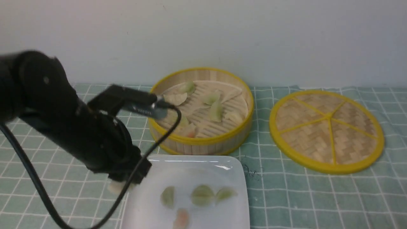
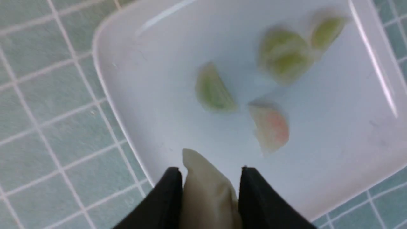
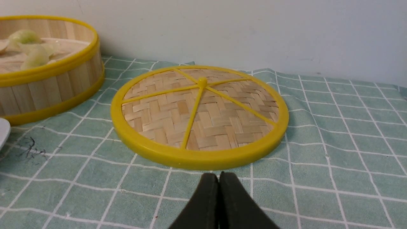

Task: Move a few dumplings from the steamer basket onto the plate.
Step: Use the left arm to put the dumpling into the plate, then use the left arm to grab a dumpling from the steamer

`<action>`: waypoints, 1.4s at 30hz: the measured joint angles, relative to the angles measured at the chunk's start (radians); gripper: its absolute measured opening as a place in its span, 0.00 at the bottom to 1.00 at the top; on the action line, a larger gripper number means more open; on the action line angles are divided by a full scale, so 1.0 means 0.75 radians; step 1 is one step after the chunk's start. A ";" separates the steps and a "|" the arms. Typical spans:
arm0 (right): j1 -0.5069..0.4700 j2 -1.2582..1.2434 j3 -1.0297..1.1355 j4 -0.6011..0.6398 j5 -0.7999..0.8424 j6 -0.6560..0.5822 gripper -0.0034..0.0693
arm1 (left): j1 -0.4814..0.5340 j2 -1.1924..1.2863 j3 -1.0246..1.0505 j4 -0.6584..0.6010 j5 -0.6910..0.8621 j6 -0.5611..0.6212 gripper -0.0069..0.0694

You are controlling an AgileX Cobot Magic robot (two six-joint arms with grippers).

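Observation:
My left gripper (image 2: 210, 170) is shut on a whitish dumpling (image 2: 203, 190) and hangs over the near-left edge of the white square plate (image 2: 159, 79). In the front view the same gripper (image 1: 122, 184) and the held dumpling (image 1: 115, 187) sit at the left edge of the plate (image 1: 197, 171). Several dumplings lie on the plate: three green ones (image 1: 202, 194) and a pinkish one (image 1: 182, 218). Behind the plate, the steamer basket (image 1: 203, 140) holds several more dumplings (image 1: 216, 111). My right gripper (image 3: 218, 174) is shut on nothing, low over the cloth.
The flat woven lid (image 1: 327, 127) with its yellow rim lies to the right of the basket, just beyond my right gripper in the right wrist view of the lid (image 3: 200, 117). A green checked cloth (image 1: 318, 197) covers the table. A pale wall stands close behind the basket.

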 joint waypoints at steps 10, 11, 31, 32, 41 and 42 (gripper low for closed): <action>0.000 0.000 0.000 0.000 0.000 0.000 0.03 | -0.188 0.225 0.102 0.024 -0.302 0.061 0.36; 0.000 0.000 0.000 0.000 0.000 0.000 0.03 | -0.188 0.242 0.102 0.020 -0.312 0.058 0.37; 0.000 0.000 0.000 0.000 0.000 0.000 0.03 | -0.180 0.097 -0.353 0.190 -0.188 -0.152 0.25; 0.000 0.000 0.000 0.000 0.000 0.000 0.03 | -0.180 0.100 -0.450 0.228 -0.190 -0.172 0.15; 0.000 0.000 0.000 0.000 0.000 0.000 0.03 | -0.107 0.525 -0.951 0.342 -0.052 -0.238 0.09; 0.000 0.000 0.000 0.000 0.000 0.000 0.03 | -0.104 0.525 -0.960 0.342 -0.052 -0.238 0.09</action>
